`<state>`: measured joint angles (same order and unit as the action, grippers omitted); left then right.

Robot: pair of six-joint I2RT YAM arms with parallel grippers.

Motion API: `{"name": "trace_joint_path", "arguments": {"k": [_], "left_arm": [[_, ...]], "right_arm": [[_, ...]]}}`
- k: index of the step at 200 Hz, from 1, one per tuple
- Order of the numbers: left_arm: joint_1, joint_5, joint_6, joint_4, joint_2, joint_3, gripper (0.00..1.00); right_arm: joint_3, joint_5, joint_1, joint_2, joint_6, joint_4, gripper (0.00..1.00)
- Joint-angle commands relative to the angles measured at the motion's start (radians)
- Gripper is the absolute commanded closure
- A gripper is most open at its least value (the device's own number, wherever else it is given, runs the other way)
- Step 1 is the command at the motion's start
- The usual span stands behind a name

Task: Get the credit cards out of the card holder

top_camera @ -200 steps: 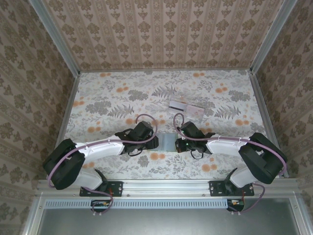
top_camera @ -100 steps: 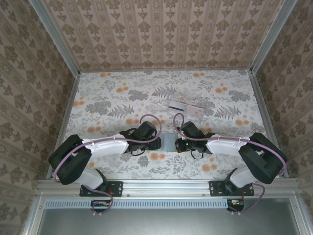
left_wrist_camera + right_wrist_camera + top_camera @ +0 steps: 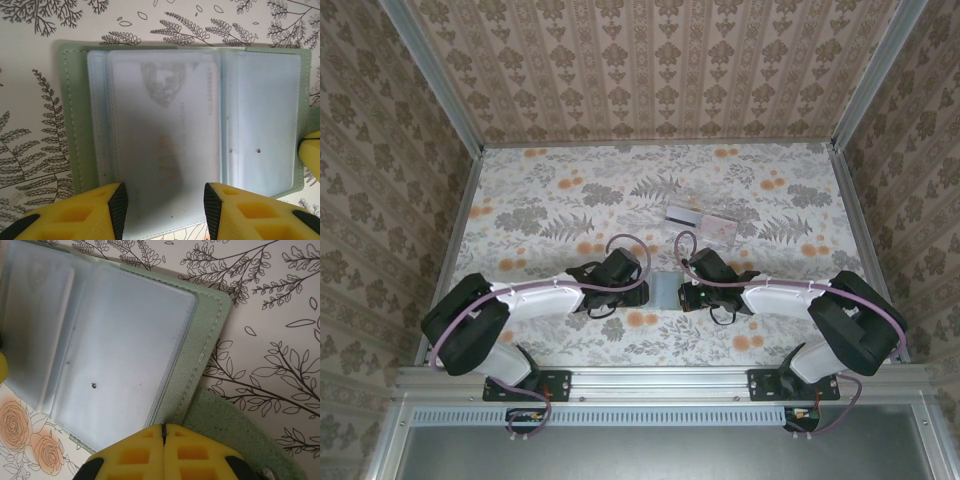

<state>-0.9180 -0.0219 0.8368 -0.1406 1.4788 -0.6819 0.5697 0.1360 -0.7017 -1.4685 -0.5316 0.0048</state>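
With my right gripper (image 3: 163,430) clenched at the edge of the card holder (image 3: 201,354), I'd close the parted left gripper (image 3: 163,201) squarely on the credit card (image 3: 165,125).

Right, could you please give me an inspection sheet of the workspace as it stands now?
Surface: floral-print table, flat, no spills seen.
Job's things: card holder lies open between the arms. One card marked VIP lies inside its clear sleeve. Loose cards lie farther back, one with a dark stripe.
Clutter: nothing seen.
Grippers: left gripper has its jaws apart over the sleeve's near end; right gripper has its jaws shut at the holder's right edge.
Cables: purple cables run along both arms, looping at the wrists.
Surroundings: patterned walls; metal rail at the near edge.
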Motion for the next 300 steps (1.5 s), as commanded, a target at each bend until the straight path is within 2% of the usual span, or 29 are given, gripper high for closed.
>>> {"name": "trace_joint_path", "arguments": {"k": [1, 35, 86, 179, 234, 300], "left_arm": [[-0.010, 0.005, -0.008, -0.024, 0.026, -0.026, 0.52], [-0.013, -0.026, -0.007, 0.003, 0.038, -0.024, 0.53], [-0.012, -0.126, 0.003, 0.137, 0.005, 0.012, 0.51], [-0.013, -0.140, -0.016, 0.131, -0.006, -0.013, 0.51], [0.006, -0.024, -0.053, -0.001, -0.064, -0.018, 0.49], [0.024, -0.026, -0.041, 0.002, -0.044, -0.002, 0.49]], "right_arm": [[0.004, -0.001, -0.011, -0.017, -0.016, -0.011, 1.00], [0.004, 0.001, -0.010, -0.018, -0.018, -0.012, 1.00], [0.006, 0.001, -0.011, -0.021, -0.018, -0.011, 1.00], [0.006, -0.001, -0.013, -0.021, -0.016, -0.015, 1.00], [0.009, -0.001, -0.012, -0.021, -0.013, -0.021, 1.00], [0.007, 0.005, -0.013, -0.029, -0.020, -0.015, 1.00]]}}
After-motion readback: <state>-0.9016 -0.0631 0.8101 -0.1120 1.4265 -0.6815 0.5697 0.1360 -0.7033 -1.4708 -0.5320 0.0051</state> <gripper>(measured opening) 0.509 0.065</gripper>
